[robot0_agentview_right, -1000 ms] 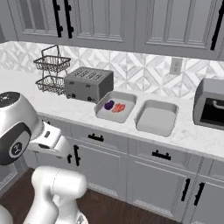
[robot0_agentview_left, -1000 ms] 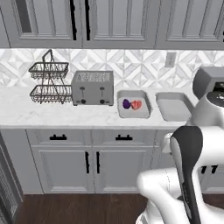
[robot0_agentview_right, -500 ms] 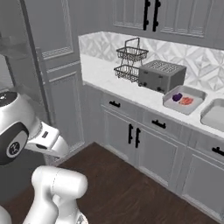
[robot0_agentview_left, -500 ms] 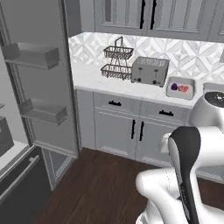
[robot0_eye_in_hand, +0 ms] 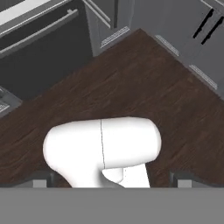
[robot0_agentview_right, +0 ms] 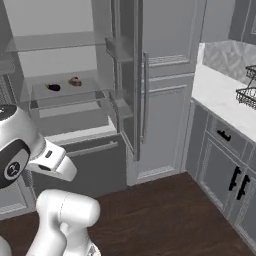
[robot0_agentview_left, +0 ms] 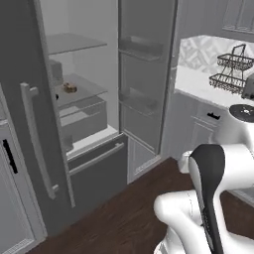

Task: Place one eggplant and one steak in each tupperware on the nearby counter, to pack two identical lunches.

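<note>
The claw [robot0_eye_in_hand: 112,181] hung low with its jaws spread wide and nothing between them, pointed down at the dark wooden floor [robot0_eye_in_hand: 144,83], so the step in hand looked like closing in on the open fridge [robot0_agentview_right: 75,100] to fetch the second lunch's food. Done well, the base would have squared up in front of the shelf [robot0_agentview_right: 65,94] before the arm rose, keeping clear of the open fridge door [robot0_agentview_right: 131,85]. On that shelf lay a dark purple eggplant [robot0_agentview_right: 54,87] and, just beside it, a brownish steak [robot0_agentview_right: 75,82], while the counter [robot0_agentview_right: 220,102] stood well apart to the right
</note>
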You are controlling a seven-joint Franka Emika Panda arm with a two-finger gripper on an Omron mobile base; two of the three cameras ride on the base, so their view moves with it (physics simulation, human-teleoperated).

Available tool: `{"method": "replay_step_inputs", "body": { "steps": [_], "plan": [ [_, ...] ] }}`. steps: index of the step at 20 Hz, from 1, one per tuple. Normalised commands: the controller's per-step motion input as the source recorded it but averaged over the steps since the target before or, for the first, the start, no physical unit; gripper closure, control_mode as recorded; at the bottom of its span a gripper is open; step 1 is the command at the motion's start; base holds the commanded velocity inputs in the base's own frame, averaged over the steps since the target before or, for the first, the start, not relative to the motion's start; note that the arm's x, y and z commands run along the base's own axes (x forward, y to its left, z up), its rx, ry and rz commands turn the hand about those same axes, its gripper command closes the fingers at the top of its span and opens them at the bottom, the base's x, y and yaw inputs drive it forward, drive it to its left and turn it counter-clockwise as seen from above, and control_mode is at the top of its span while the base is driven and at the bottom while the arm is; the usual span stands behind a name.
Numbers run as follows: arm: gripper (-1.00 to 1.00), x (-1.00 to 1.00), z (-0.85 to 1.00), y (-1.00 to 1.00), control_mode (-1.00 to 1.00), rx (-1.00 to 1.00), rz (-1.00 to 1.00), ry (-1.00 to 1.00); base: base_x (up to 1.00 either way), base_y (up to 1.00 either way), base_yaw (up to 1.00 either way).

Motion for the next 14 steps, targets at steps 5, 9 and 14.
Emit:
{"method": "replay_step_inputs", "body": {
  "steps": [5,9,14],
  "plan": [
    [-1.00,0.00,0.00,0.00,1.00,0.00,0.00,0.00,0.22,-0.27,0.60],
    [-1.00,0.00,0.00,0.00,1.00,0.00,0.00,0.00,0.24,-0.39,0.48],
    [-1.00,0.00,0.00,0.00,1.00,0.00,0.00,0.00,0.53,-0.44,0.27]
  ]
}}
